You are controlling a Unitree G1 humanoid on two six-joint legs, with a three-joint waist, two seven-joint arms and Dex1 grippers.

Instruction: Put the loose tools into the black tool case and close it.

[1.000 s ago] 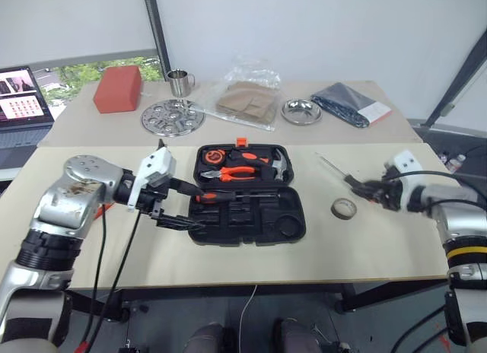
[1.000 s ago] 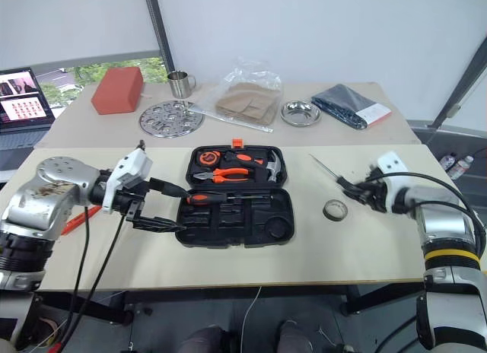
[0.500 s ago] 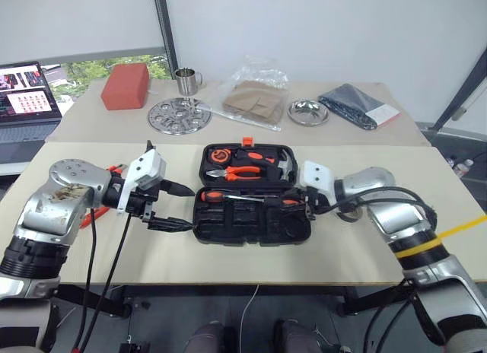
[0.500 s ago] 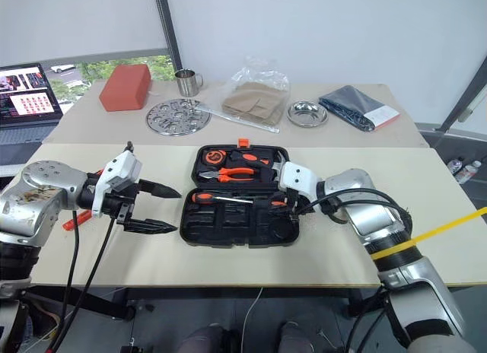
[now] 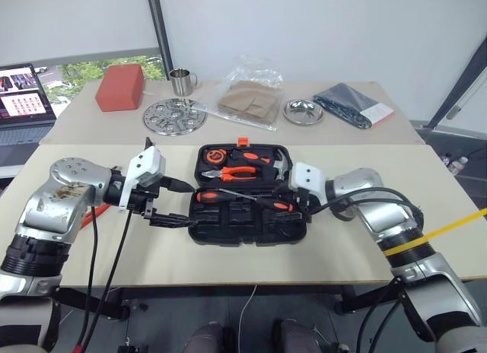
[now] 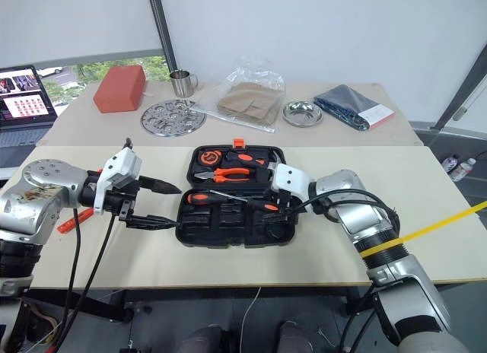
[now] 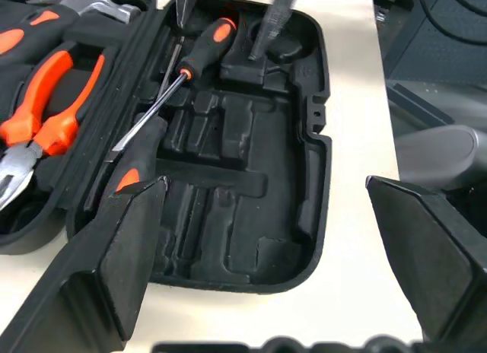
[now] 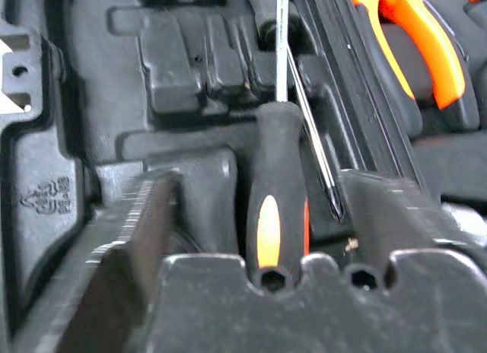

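Your right gripper [image 8: 251, 216] stands open astride the screwdriver [image 8: 278, 193] at centre frame, left gripper [image 5: 171, 203] open and empty; withdrawing carelessly could drag it from the black tool case [image 5: 228, 227].

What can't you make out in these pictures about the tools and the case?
- Tape roll: it lies behind the right arm in both eye views, so its spot on the table is hidden.
- Orange tool beside the left arm: mostly covered by the arm, too little to name.
- Second screwdriver between the right end effector's open fingers: seated in its recess or just lying on the black tool case, unclear.
- Orange latch: too small to read.
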